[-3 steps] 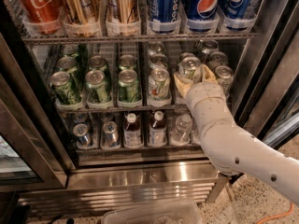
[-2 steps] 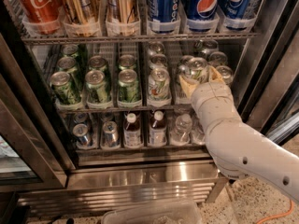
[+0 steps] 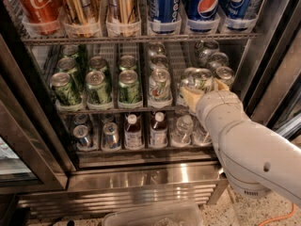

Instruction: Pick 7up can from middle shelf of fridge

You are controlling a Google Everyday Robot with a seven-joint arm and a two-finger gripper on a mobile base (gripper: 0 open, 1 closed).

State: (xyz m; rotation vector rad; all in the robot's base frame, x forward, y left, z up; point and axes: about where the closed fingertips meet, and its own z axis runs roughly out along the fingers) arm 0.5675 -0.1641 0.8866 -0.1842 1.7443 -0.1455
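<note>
"White arm (image 3: 249, 149), big and round! Where is its gripper?"

"The gripper (image 3: 204, 91) is inside the fridge (image 3: 141, 175), at the front right of the middle shelf (image 3: 108, 109). It is right up against a 7up can (image 3: 203, 79)."

"Has it got the can?"

"The can's silver top shows just above the gripper. I cannot tell if the gripper has hold of it or is only close to it."

"Is the can standing on the shelf?"

"I cannot tell. The gripper hides the bottom of it."

"What is near it?"

"More silver-topped cans stand just behind it and to its right. One row to the left is another white can (image 3: 160, 84). After that come three rows of green cans (image 3: 99, 86)."

"And higher up?"

"Tall cans on the rack above. The blue cans (image 3: 202, 6) are over the gripper. The gold cans (image 3: 80, 6) and a red can (image 3: 37, 4) are far to the left."

"And lower down?"

"Small bottles (image 3: 134, 132) on the rack below. The arm comes in from the lower right, in front of the fridge's shiny steel base. A clear tub (image 3: 155, 215) is at the very bottom."
</note>
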